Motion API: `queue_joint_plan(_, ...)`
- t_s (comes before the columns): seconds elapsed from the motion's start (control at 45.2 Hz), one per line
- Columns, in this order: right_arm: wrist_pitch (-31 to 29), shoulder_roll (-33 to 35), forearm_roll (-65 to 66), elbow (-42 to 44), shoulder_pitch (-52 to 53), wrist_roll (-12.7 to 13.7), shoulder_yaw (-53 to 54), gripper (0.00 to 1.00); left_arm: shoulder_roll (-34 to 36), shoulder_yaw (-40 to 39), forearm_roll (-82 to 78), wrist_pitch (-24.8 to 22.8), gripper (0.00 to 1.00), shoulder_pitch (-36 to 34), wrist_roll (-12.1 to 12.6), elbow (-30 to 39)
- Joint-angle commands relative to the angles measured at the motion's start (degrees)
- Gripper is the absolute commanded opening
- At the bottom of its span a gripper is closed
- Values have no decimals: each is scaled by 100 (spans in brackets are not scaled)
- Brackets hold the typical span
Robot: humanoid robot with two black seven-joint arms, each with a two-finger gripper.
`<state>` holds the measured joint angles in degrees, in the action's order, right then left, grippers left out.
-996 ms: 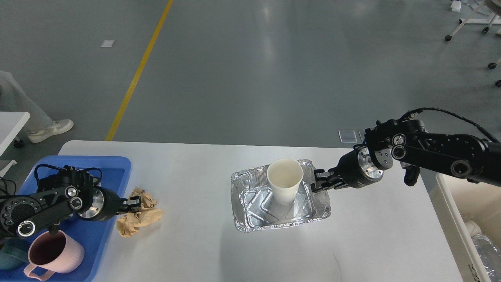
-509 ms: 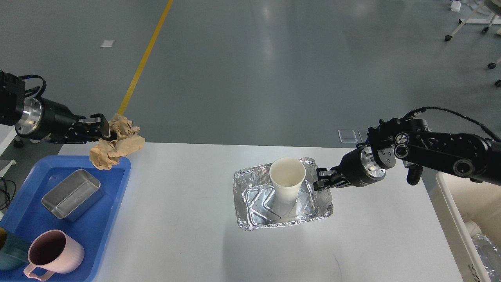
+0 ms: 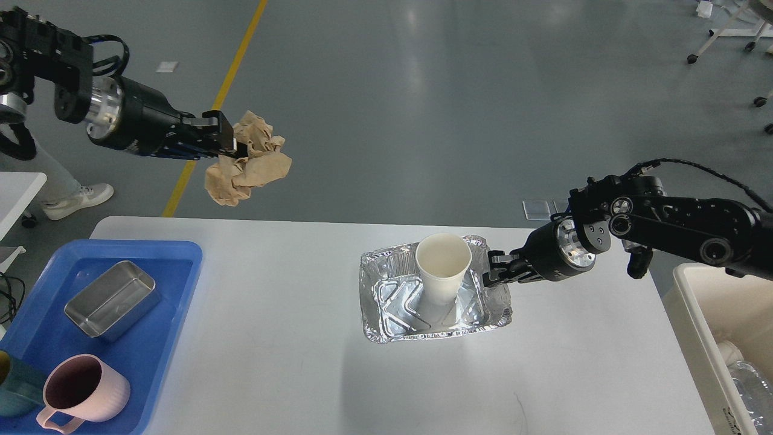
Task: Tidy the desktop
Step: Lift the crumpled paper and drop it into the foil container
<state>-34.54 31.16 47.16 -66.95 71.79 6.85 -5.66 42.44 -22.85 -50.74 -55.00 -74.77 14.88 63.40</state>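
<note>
The white desktop [image 3: 290, 374] fills the lower view. My left gripper [image 3: 232, 140] is shut on a crumpled brown paper wad [image 3: 250, 164] and holds it high above the desktop's far left part. My right gripper [image 3: 490, 275] is shut on the right rim of a foil tray [image 3: 392, 314] at the desktop's middle. A white paper cup [image 3: 442, 269] stands upright in the foil tray.
A blue plastic tray [image 3: 163, 338] at the left edge holds a metal loaf tin [image 3: 112, 299], a pink mug [image 3: 81, 393] and a teal cup [image 3: 15, 389]. A cream-white bin [image 3: 703, 338] stands off the right edge with a clear bottle [image 3: 752, 377] inside.
My left gripper has lifted the paper wad off the desktop beside the blue tray and carried it up and to the right. The foil tray has shifted slightly with my right gripper.
</note>
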Motion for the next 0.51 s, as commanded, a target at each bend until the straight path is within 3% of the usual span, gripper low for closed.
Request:
queue_joint_plan(0.0, -17, 13, -241, 68, 11, 1, 4, 0, -664, 149, -15, 0, 2, -38, 15, -265)
queue_joint_plan(0.199, -44, 5, -567, 103, 37, 9, 47, 0, -1543, 158, -50, 0, 2, 23, 59, -653)
queue_joint_plan(0.487, -53, -13, -708, 226, 125, 10, 91, 0, -2196, 431, -41, 0, 2, -21, 59, -865)
